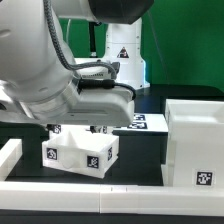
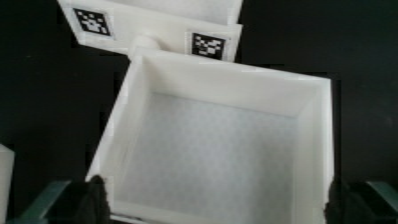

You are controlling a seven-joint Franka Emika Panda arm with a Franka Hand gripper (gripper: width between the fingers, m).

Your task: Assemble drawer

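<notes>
The two-finger gripper hangs spread wide, straddling a small matte white plastic tray low on the exterior view's left. The big hollow white shell stands at its right. This looks like the release step: next it should rise away, leaving the tray.

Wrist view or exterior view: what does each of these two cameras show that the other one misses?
Only the wrist view looks down into the tray and shows its hollow, bare inside, with the gripper fingertips standing apart at either side of it. Only the exterior view shows the arm, the large shell on the exterior view's right, the marker board behind and the low white rails along the table's edge. Both show the tray, its square tags and the open gripper over it.
</notes>
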